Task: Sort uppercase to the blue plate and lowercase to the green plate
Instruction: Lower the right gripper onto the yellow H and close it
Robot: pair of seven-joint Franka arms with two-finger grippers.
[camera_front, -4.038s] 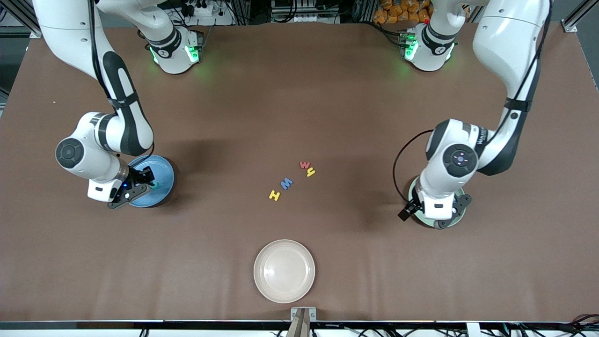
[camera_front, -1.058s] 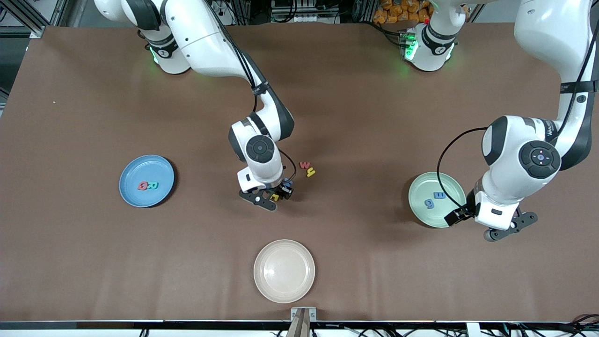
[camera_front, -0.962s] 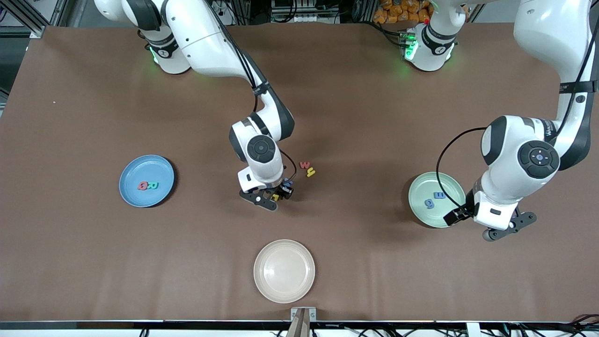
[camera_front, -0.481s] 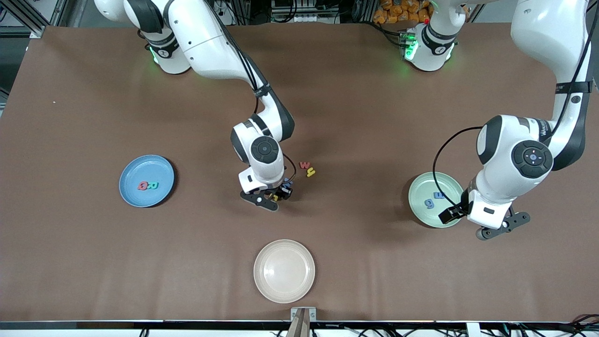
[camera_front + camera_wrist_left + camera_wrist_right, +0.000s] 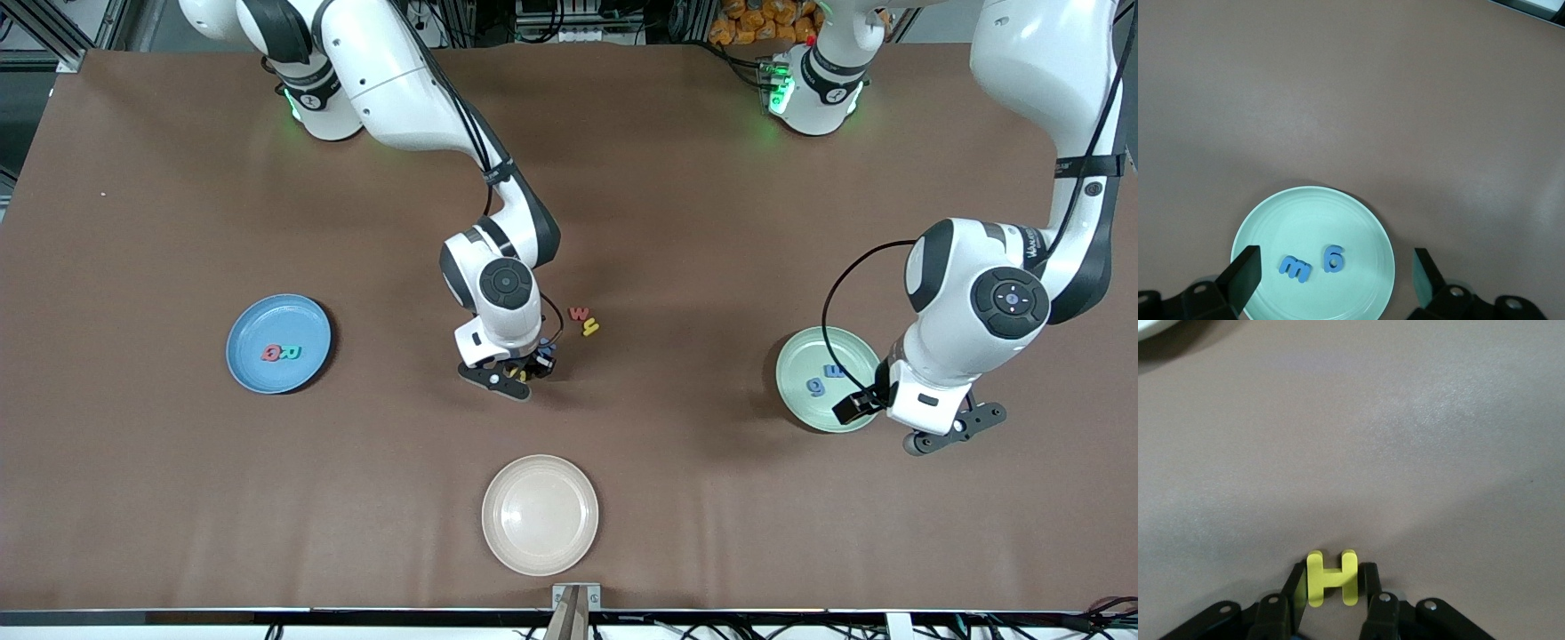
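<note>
Right gripper (image 5: 523, 373) sits low at the middle of the table (image 5: 676, 222), its two fingers (image 5: 1368, 583) pressed against either side of the yellow H (image 5: 1331, 578), so it is gripping that letter. Just beside it, the red w (image 5: 579, 313) and yellow y (image 5: 589, 328) lie touching each other on the bare table, farther from the front camera. Toward the right arm's end, the blue plate (image 5: 258, 378) holds the red Q (image 5: 271, 353) and green R (image 5: 292, 353). Left gripper (image 5: 1331, 277) hangs with its jaws spread wide and holding nothing, over the green plate (image 5: 1271, 220), which carries the blue m (image 5: 1295, 269) and blue g (image 5: 1334, 257). Nearest the front camera is a cream plate (image 5: 540, 514).
</note>
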